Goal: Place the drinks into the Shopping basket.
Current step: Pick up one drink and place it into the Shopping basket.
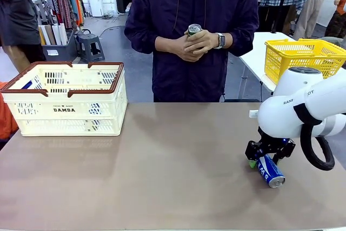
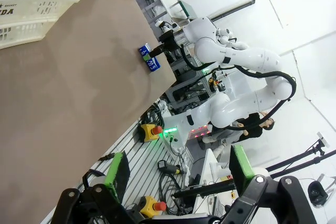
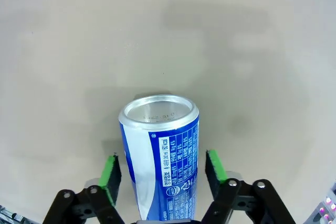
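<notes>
Step in hand: the grasp on the blue can (image 1: 270,171) is being set up; nothing has been lifted yet.
Right hand (image 3: 160,174): set astride the can, with a green pad on each side and a slim gap left at both; it is judged not yet closed.
Blue can: laid on its side on the table (image 1: 162,166) at the near right, well apart from the Shopping basket (image 1: 70,101) at the far left.
Left hand (image 2: 178,171): held wide, with nothing between the pads.
Green can (image 1: 193,28): held in the person's hands (image 1: 194,43) across the table.
Next move: the pads are to be closed squarely on the can's round wall, which could roll. A lift is then called for, a carry across to the left, and a release over the basket's open top.
</notes>
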`<state>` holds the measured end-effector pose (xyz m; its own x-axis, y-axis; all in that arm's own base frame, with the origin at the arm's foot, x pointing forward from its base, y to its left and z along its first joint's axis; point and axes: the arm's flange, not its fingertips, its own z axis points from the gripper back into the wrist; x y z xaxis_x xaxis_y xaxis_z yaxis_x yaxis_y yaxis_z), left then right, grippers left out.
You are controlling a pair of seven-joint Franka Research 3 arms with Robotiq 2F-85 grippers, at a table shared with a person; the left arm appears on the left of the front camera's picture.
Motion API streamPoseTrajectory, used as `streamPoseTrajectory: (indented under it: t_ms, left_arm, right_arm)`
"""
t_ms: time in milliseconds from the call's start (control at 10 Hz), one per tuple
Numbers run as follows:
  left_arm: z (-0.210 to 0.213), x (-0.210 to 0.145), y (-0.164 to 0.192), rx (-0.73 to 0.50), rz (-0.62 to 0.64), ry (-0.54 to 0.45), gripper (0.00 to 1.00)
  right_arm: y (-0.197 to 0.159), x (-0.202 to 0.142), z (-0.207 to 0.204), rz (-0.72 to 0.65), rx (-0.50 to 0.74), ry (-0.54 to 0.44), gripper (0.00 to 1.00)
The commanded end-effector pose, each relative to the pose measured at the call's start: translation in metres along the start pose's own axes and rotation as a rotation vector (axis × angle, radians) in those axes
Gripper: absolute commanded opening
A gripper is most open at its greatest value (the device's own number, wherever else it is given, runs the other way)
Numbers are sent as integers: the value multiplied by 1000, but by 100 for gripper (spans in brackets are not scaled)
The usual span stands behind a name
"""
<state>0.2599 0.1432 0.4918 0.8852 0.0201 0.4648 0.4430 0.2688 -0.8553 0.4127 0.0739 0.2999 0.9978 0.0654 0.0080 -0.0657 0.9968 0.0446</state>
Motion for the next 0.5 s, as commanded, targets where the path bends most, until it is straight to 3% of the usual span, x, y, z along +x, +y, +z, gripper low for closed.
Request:
streamPoseTrajectory:
  t_ms: [0,400]
  left_arm:
    - [2,1,-3,-13,6,-10,100]
    - [2,1,-3,-13,6,-10,100]
  right_arm:
    - [0,-1,0,1,-25,-12,0]
    - [-1,-3,1,0,-29,1,0]
